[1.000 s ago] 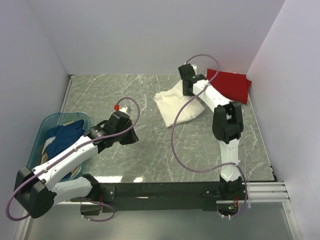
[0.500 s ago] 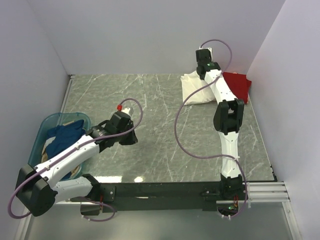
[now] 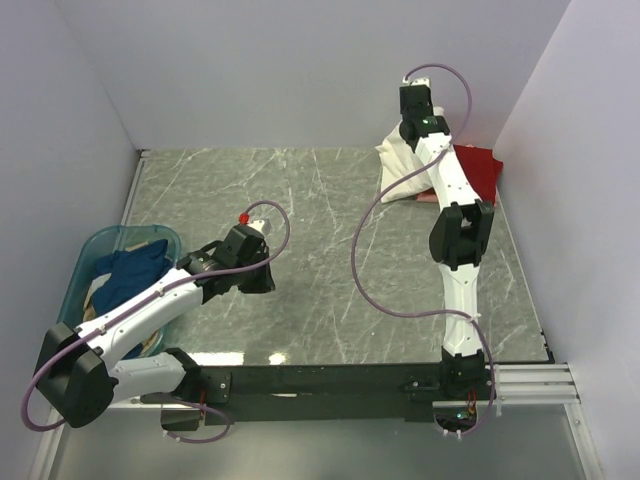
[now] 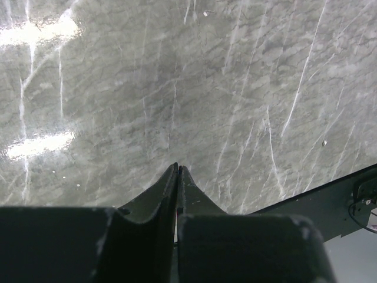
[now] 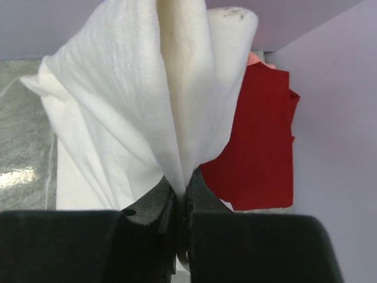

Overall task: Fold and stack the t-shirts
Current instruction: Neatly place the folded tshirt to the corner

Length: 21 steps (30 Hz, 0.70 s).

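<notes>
My right gripper (image 3: pixel 410 128) is shut on the cream-white t-shirt (image 3: pixel 402 168) and holds it up at the back right, beside and partly over the folded red t-shirt (image 3: pixel 482 170). In the right wrist view the white t-shirt (image 5: pixel 135 112) hangs from the closed gripper (image 5: pixel 181 187), with the red t-shirt (image 5: pixel 259 141) behind it and a pale pink edge (image 5: pixel 254 58) at its top. My left gripper (image 3: pixel 262 284) is shut and empty over bare table; in the left wrist view (image 4: pixel 178 171) its tips touch. A dark blue t-shirt (image 3: pixel 125 275) and a tan one (image 3: pixel 92 298) lie in the basket.
The teal plastic basket (image 3: pixel 100 245) stands at the left edge of the marble table (image 3: pixel 330 260). White walls close in the back, left and right. A black rail (image 3: pixel 330 385) runs along the near edge.
My right gripper has carried the cream-white t-shirt from mid-table up and back to the right, next to the red t-shirt. My left gripper has barely moved.
</notes>
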Motion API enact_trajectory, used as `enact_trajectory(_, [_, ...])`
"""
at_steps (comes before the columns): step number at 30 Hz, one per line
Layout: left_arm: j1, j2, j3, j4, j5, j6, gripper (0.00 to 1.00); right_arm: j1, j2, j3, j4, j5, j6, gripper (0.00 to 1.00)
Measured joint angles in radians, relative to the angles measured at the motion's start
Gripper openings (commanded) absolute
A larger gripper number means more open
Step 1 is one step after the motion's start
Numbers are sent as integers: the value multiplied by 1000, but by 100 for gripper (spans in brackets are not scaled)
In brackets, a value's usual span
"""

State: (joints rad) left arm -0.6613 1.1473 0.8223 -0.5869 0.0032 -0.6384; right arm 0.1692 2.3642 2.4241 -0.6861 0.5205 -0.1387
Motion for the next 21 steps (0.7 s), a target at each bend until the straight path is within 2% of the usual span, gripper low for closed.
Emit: enact_trajectory(21, [0,11,0,-2,3,0,9,-59,-94,11,6,8,-39,0])
